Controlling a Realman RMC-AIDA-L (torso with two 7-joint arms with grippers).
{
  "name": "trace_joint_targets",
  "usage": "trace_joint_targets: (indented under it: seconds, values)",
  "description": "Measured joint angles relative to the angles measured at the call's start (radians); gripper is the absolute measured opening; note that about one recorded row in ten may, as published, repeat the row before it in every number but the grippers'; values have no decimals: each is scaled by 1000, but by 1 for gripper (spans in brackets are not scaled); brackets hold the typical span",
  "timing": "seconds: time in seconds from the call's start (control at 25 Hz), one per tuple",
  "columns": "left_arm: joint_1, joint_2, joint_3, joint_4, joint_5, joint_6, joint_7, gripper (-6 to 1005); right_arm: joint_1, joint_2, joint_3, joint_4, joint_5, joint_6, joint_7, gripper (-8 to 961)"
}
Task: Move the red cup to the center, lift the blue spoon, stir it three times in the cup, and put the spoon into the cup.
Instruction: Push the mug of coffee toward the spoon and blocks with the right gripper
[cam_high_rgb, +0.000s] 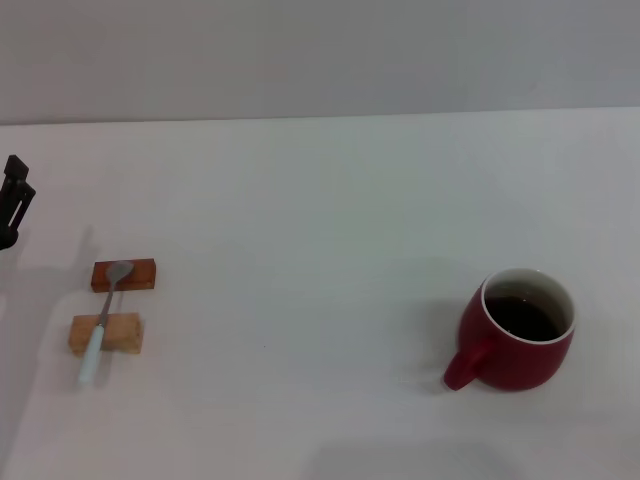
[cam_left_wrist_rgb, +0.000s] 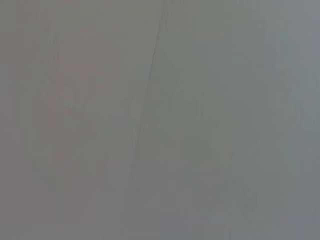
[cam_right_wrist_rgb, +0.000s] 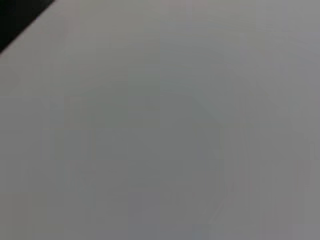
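Nearest the robot, on the plain white surface (cam_high_rgb: 300, 400), the squat, glossy dark-red ceramic cup (cam_high_rgb: 520, 335) stands upright toward the right side, its single loop handle turned toward the near left, its rim white and a dark liquid filling the inside; it sits well apart from everything else. Over on the left side lies the small blue spoon (cam_high_rgb: 103, 323), its pale light-blue handle pointing toward the near edge and overhanging a tan wooden block (cam_high_rgb: 125, 335), its grey metal bowl resting farther back on a reddish-brown wooden block (cam_high_rgb: 138, 274); the two blocks lie one behind the other, close but not touching, with the spoon bridging the gap. The middle of the surface between spoon and cup is bare white. Farther back, at the far left edge, the left gripper (cam_high_rgb: 14, 205) shows only as a black shape cut off by the frame, hanging above the surface; whether its fingers are released or clenched cannot be told. The right gripper is out of sight; both wrist views show only blurred grey, with a dark wedge in one corner of the right wrist view.
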Motion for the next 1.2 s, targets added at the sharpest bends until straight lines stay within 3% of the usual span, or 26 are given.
trace_joint_targets:
  seconds: [0.16, 0.24, 0.36, 0.52, 0.6, 0.76, 0.8, 0.84, 0.96, 1.0, 1.04, 1.16, 1.2]
  values:
    - [2, -1, 1, -1, 0, 0, 0, 860, 23, 4, 1, -59, 21, -4, 35, 0]
    - [4, -3, 1, -1, 0, 0, -1, 860, 41, 20, 1, -130, 70, 33, 38, 0]
    - [4, -4, 3, -2, 0, 0, -1, 860, 58, 27, 0, -185, 123, 91, 31, -1]
    - [2, -4, 13, -3, 0, 0, -1, 860, 101, 31, -4, -272, 215, 244, -15, -1]
    - [0, -4, 14, -3, 0, 0, -1, 860, 148, 29, -13, -346, 268, 402, -31, -1]
    - [-4, -5, 21, -4, 0, 0, -1, 860, 193, 25, -30, -419, 274, 539, -13, 0]
    - [-4, -6, 25, -8, 0, 0, -1, 860, 217, 25, -89, -473, 270, 658, 34, 0]
    - [-4, -6, 25, -10, 0, -1, -1, 860, 217, 25, -89, -473, 270, 658, 34, 0]
    - [-5, -6, 26, -15, 0, -1, -1, 860, 225, 25, -236, -549, 270, 811, 143, 0]
    - [-5, -7, 26, -15, 0, -1, -1, 860, 220, 28, -349, -617, 264, 880, 242, -1]
    - [-5, -7, 26, -15, 0, -1, -1, 860, 220, 28, -349, -617, 264, 880, 242, -1]
    - [-5, -8, 26, -18, 0, -2, -1, 859, 188, 40, -525, -789, 179, 944, 475, -1]
    - [-6, -9, 25, -18, 0, -2, -1, 859, 163, 46, -626, -924, 73, 948, 672, -1]
